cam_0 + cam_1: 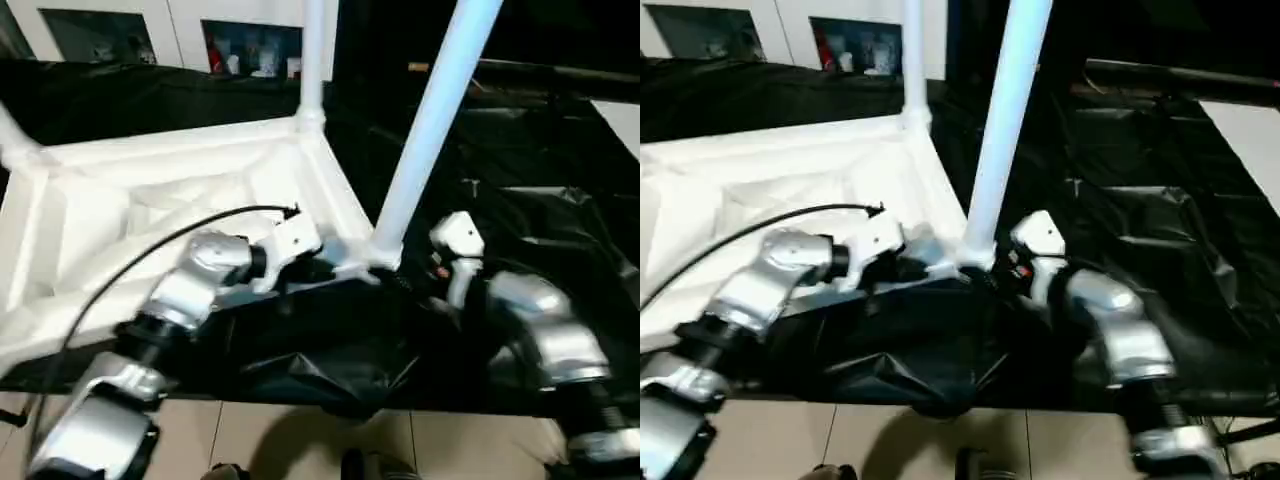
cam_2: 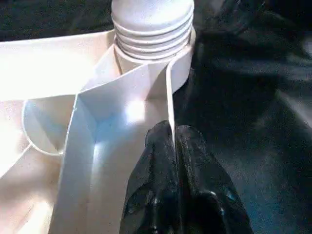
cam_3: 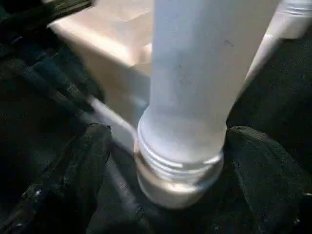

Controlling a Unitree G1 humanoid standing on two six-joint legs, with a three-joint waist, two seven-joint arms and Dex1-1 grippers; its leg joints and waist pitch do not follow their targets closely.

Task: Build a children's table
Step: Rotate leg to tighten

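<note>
The children's table lies upside down: its white top [image 1: 150, 190] shows a ribbed underside. One white leg [image 1: 430, 130] stands, leaning slightly, in the near right corner socket [image 2: 151, 53]. A second leg [image 1: 315, 60] stands upright at the far corner. My left gripper [image 2: 171, 134] is shut on the top's thin rim wall just short of the near socket. My right gripper [image 3: 165, 195] is open around the base of the near leg [image 3: 190, 97]. One black finger [image 3: 68, 180] stands apart from the leg and the other finger [image 3: 268, 180] sits close against it.
A crumpled black sheet [image 1: 540, 220] covers the work surface under and around the table top. A black cable [image 1: 150, 245] arches over my left forearm. Tiled floor [image 1: 300, 440] shows at the near edge. A pale panel [image 1: 622, 120] lies at the far right.
</note>
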